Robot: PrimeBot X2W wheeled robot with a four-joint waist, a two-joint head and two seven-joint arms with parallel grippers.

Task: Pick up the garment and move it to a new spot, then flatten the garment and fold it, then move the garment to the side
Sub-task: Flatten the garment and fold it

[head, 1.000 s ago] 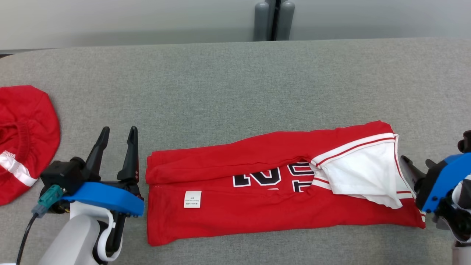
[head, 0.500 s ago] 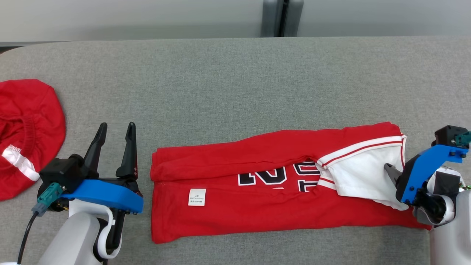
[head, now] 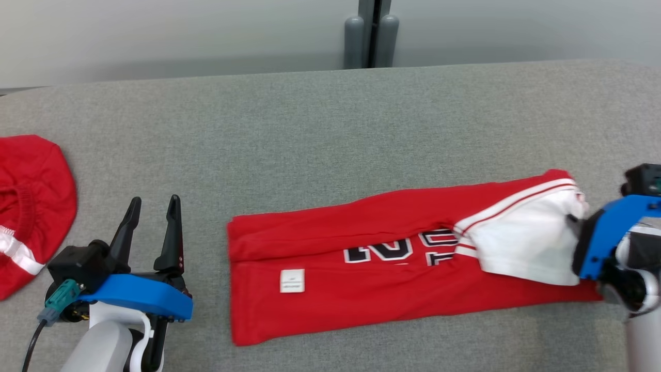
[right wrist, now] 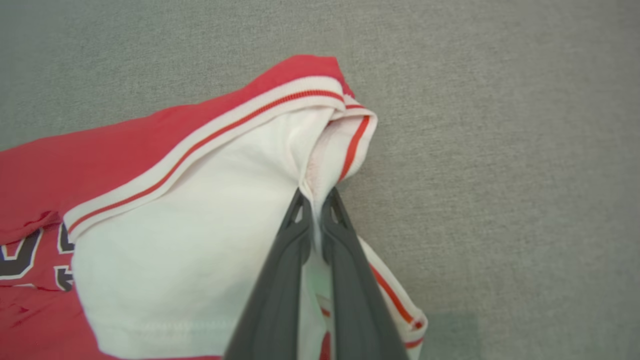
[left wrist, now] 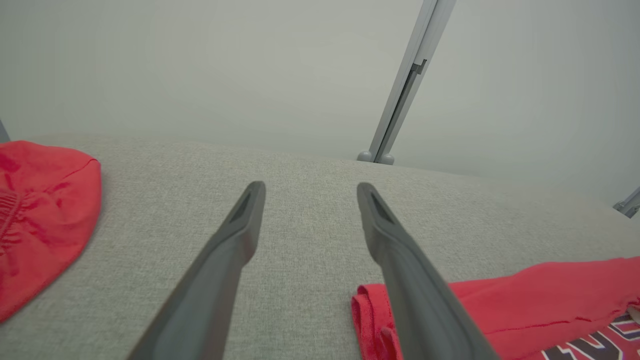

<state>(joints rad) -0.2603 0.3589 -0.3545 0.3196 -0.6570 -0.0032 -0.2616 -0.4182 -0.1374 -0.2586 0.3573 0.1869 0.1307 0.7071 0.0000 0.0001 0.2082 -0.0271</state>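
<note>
Right pincer (right wrist: 314, 200) clamps garment (head: 372, 294) at table's (head: 310, 129) right edge.
Right wrist view shows white fabric (right wrist: 200, 215) pinched between the fingers; left pincer (head: 153, 204) gapes.

The left gripper (head: 155, 199) hung low at the robot's left, its two dark fingers spread wide and pointing forward. The right gripper (right wrist: 316, 196) was pinched tight on the garment (right wrist: 200, 210), its fingertips apparently buried in cloth in the head view.
</note>
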